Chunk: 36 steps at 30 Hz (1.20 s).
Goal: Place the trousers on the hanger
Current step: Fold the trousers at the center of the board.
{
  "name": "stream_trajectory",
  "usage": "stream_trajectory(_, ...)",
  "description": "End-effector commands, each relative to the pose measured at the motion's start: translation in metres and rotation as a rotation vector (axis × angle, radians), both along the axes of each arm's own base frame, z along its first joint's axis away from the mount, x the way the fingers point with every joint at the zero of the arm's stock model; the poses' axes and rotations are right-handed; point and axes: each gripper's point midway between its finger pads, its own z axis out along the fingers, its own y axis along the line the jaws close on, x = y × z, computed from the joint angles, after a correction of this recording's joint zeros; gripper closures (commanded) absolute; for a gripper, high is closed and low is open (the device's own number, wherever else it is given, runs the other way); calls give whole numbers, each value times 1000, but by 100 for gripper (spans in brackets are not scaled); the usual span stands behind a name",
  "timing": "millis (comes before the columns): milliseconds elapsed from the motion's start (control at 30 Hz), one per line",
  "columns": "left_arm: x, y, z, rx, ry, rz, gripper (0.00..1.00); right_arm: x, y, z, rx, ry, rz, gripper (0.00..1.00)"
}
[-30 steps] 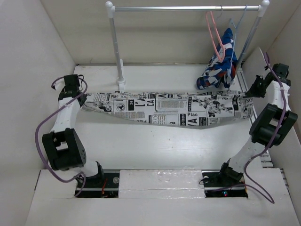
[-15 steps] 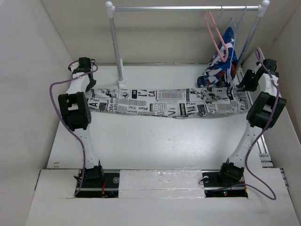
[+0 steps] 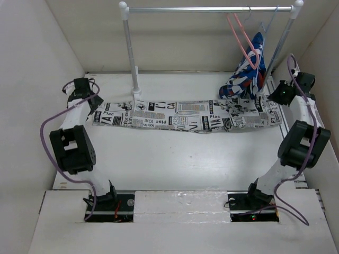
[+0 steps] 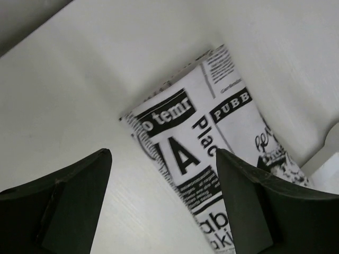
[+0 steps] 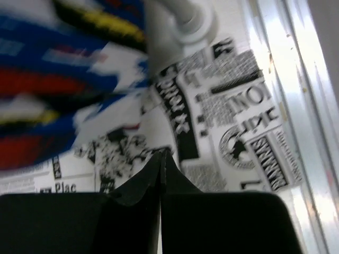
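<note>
White cloth with black newsprint, the trousers [image 3: 185, 115], laid flat in a long strip across the tabletop [image 3: 175, 159], running left to right just in front of the rack's foot. Left gripper [image 4: 161, 156] spread wide over the strip's left end, fingers [image 4: 79, 201] well apart and the cloth lying on the surface below. Right gripper [image 5: 160, 159] closed, tips pressed together over the right end of the print, near the rack post [image 5: 177, 18] — whether pinching any cloth, cannot tell. Pink hanger [image 3: 238, 33] hooked on the rail [image 3: 212, 9] at the back right, above the trousers and apart from them. Beside it a blue, white and red garment [image 3: 246, 71] on a pale blue hanger [image 3: 269, 20] — lower folds reaching down to the strip's far edge.
</note>
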Motion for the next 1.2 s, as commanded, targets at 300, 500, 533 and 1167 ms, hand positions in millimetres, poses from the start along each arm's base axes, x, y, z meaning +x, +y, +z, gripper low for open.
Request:
stream_trajectory(300, -16, -49, -77, -356, 42, -55, 24, -78, 61, -74, 167, -10, 89, 30)
stream_trajectory(500, -19, -40, -98, -326, 87, -8, 27, -68, 57, -111, 218, -15, 67, 25)
stream_trajectory(533, -22, -40, -105, -332, 105, -4, 32, -63, 56, -111, 235, -35, 48, 27)
stream_trajectory(1167, -133, 34, -122, -233, 297, 244, 100, -141, 72, -117, 176, 112, 7, 100)
